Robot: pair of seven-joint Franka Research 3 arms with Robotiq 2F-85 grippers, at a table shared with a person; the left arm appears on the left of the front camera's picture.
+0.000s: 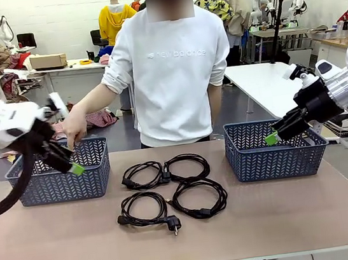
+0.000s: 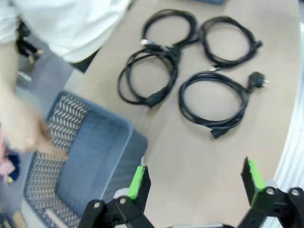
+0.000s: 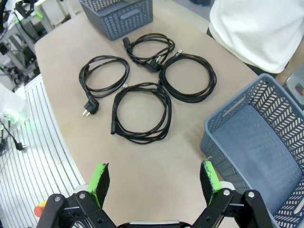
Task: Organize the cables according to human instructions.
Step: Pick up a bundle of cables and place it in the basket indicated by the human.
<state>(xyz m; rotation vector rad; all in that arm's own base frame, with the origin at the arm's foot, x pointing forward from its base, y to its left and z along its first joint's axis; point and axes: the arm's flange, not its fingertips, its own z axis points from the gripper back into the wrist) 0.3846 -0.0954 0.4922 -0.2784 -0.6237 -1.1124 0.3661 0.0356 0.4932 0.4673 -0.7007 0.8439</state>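
In the left wrist view the person's hand (image 2: 23, 128) is a motion smear over the left basket (image 2: 126, 159), which runs off the bottom edge. From the front, whether the hand's fingertips touch the rim cannot be told. The right basket (image 3: 237, 118) is cut by the right wrist view's edge. Where the two far cables (image 1: 164, 175) meet, their ends are too small to make out.

Four black cables (image 1: 165, 176), loosely coiled, lying flat, two-by-two cluster on table (image 1: 287, 211)

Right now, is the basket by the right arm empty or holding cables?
Empty: the right basket shows a bare floor, and all four cables lie coiled on the table.
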